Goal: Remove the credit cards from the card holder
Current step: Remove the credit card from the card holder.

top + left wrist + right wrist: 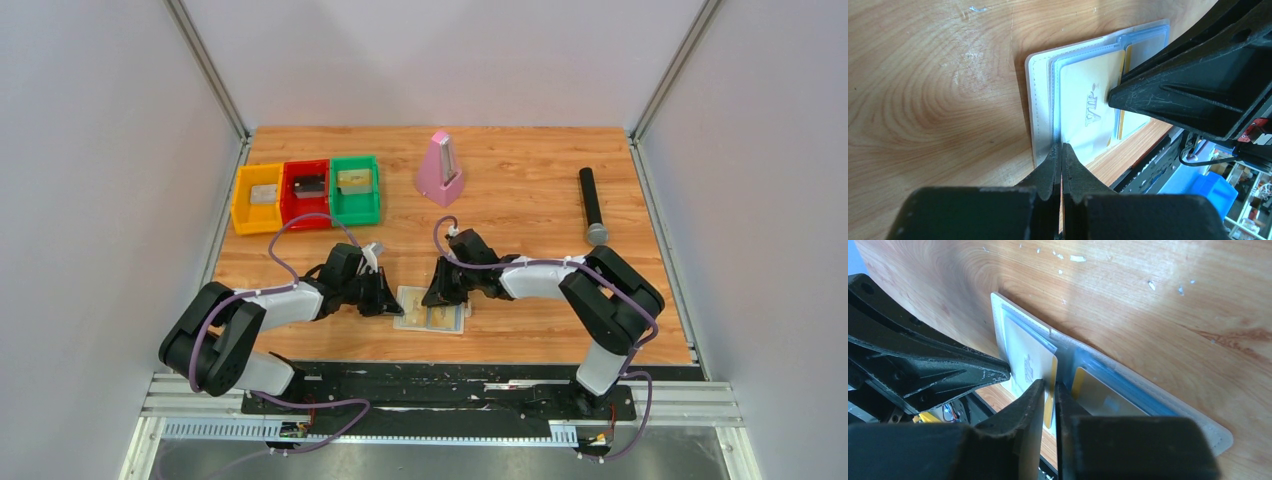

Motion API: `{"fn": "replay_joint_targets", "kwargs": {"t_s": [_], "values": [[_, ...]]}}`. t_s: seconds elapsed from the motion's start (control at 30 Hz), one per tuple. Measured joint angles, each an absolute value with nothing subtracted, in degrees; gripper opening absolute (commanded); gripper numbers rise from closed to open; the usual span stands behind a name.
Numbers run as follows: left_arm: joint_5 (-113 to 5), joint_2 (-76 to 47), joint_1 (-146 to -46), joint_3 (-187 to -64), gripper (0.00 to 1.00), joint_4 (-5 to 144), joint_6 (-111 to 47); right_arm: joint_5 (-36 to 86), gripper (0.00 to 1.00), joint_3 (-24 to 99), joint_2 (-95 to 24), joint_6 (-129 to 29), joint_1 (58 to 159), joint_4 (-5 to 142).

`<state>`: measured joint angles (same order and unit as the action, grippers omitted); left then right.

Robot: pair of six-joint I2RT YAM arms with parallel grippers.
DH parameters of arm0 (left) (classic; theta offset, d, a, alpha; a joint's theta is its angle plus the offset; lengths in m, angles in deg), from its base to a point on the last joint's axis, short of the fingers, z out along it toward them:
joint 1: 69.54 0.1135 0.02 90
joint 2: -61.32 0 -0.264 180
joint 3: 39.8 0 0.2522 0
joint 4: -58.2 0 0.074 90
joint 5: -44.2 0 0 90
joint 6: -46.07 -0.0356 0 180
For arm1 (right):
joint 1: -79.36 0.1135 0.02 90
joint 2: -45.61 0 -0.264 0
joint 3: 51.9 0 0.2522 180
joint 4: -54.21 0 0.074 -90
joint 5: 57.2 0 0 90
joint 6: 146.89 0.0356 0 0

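**Right gripper** [1050, 385]: fingers clenched, with the gold edge of the yellow-gold card [1088, 92] caught between them. The card bore raised "VIP" lettering. Most of it lay within its pocket.

**Left gripper** [1062, 149]: fingers drawn together, tips set against the near-left edge of the card holder [1039, 100]. Whether they nipped a fold of it or only pressed it down could not be told.

**Card holder**: spread open and flat on the table [520, 200], near the front edge, between the two grippers. Cream rim, pale blue pockets.

**Second card** [1098, 390]: seated in the other pocket, untouched. Its colour was yellow-gold behind the plastic.

**Step in hand (judged)**: extraction of the first card, with the grip made and the draw not yet completed.

**Next move (judged)**: a pull along the pocket's opening, kept low and in the card's plane. The left gripper would need to keep the holder pinned. Otherwise the whole holder would likely slide along with the card.

**Further out**: yellow bin [258, 197], red bin [306, 192] and green bin [355, 188] in a row at the far left. Pink metronome [440, 170] stood at the far centre. Black microphone [592, 205] lay at the right.
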<state>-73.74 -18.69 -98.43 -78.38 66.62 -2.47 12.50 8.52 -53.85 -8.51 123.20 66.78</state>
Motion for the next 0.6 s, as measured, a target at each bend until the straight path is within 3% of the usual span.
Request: {"fn": "replay_joint_targets", "kwargs": {"t_s": [0.13,0.23,0.33,0.47,0.6], "values": [[-73.7,-18.7,-98.4,-78.4,0.00,66.6,-2.5,12.0,0.00,7.4,-53.7,-8.3,122.7,65.4],[-73.7,-18.8,-98.4,-78.4,0.00,66.6,-2.5,9.9,0.01,5.7,-52.8,-8.6,121.8,63.2],[-73.7,-18.9,-98.4,-78.4,0.00,66.4,-2.5,7.5,0.08,4.8,-52.2,-9.4,121.2,62.3],[-74.0,-19.2,-98.4,-78.4,0.00,66.1,-2.5,5.5,0.05,4.8,-52.3,-10.6,120.6,61.9],[-74.2,-19.4,-98.4,-78.5,0.00,66.2,-2.4,3.9,0.08,4.6,-52.8,-10.7,120.3,60.7]]}}
